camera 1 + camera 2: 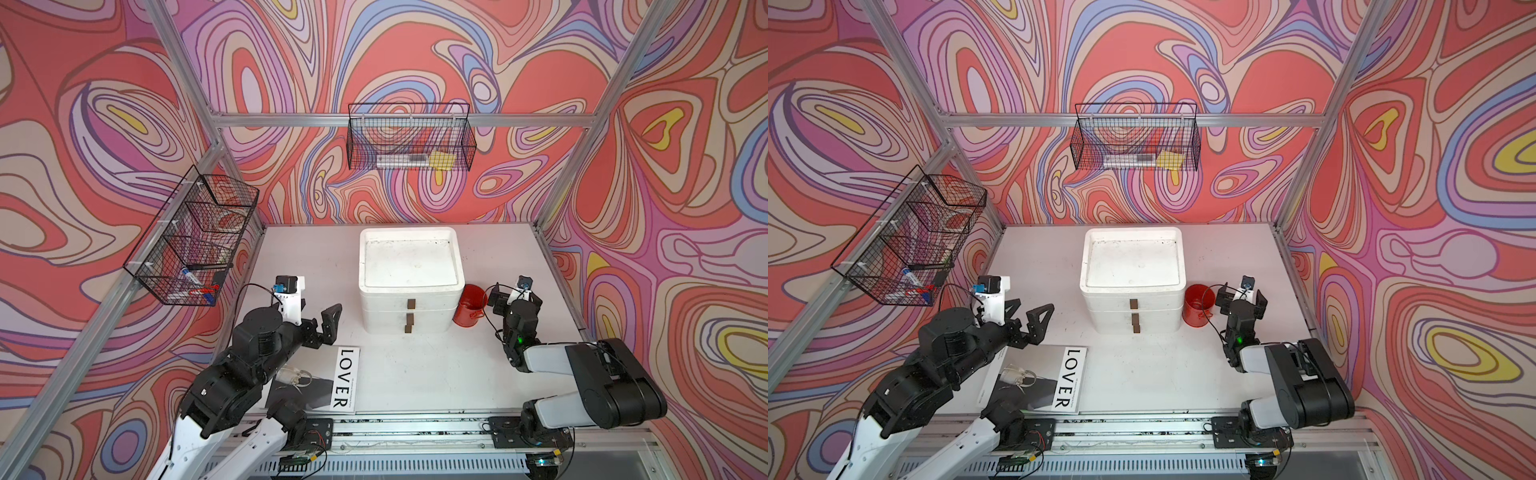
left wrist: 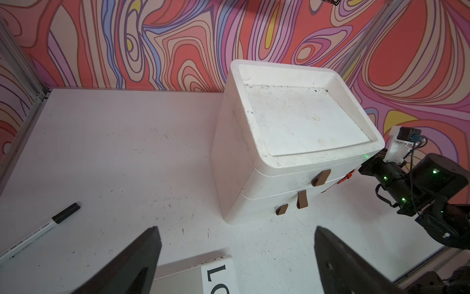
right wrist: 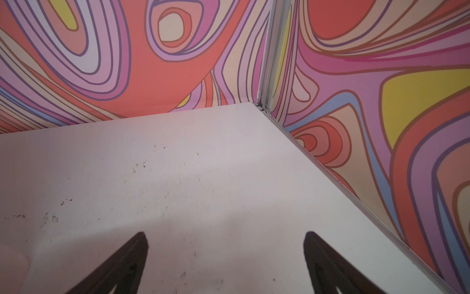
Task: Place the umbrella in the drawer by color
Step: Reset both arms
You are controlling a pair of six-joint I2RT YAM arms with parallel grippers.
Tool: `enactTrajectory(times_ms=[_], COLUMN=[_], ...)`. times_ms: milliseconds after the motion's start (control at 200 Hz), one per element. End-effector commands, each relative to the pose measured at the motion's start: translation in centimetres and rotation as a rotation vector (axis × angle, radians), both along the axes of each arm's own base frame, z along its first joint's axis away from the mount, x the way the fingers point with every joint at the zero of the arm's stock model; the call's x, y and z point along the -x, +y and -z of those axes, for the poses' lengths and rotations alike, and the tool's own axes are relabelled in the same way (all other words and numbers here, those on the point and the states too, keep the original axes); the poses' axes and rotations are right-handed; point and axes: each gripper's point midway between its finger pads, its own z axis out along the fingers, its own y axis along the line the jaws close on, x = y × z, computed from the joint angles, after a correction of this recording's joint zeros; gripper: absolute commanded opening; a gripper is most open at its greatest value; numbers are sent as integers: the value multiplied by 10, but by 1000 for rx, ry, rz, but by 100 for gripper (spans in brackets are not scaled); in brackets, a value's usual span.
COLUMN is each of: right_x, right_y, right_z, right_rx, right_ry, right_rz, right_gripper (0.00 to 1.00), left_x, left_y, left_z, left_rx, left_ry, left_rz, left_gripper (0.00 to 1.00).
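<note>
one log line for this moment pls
left gripper: open, empty | right gripper: open, empty | drawers: shut | red bucket: beside drawers | umbrella: not seen

Two jointed arms, black motor housings with white link shells: left arm [image 1: 257, 332], eight o'clock, with black ribbed triangular left gripper [image 1: 1033, 306], white camera bracket [image 1: 291, 305], blue plug [image 1: 279, 287], looping black cable [image 1: 253, 286]; right arm [image 1: 606, 382], four o'clock, green status light [image 1: 519, 339].
</note>
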Motion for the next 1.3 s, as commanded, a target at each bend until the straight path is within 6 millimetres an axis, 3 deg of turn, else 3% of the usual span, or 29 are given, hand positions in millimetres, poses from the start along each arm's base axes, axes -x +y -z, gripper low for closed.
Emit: enactTrajectory(times_ms=[0,250,431,516,806,1031,1297], right_x=[-12,-17,-53,-54,-53,-53,-53], right_y=[4,14,7,-1,0,0,-1], right_z=[-17,5,22,22,21,21,21], right_rx=[3,12,-8,-37,-33,-34,-33], right_ry=[-109,-113,57,57,52,50,51], right_rz=[-47,-136,-90,-82,-86,-86,-86], right_gripper=[98,98,98,98,98,98,98], left_x=[-1,-4,-8,-11,-21,-35,-47], left_y=[-3,-1,3,8,33,36,57], left_z=[4,6,8,11,20,34,51], left_rx=[-4,0,12,15,36,103,28], left_ry=[9,8,3,-2,-51,-122,-82], left_rz=[12,-4,-32,-61,-208,-250,-374], left_gripper=[99,99,99,99,99,99,99])
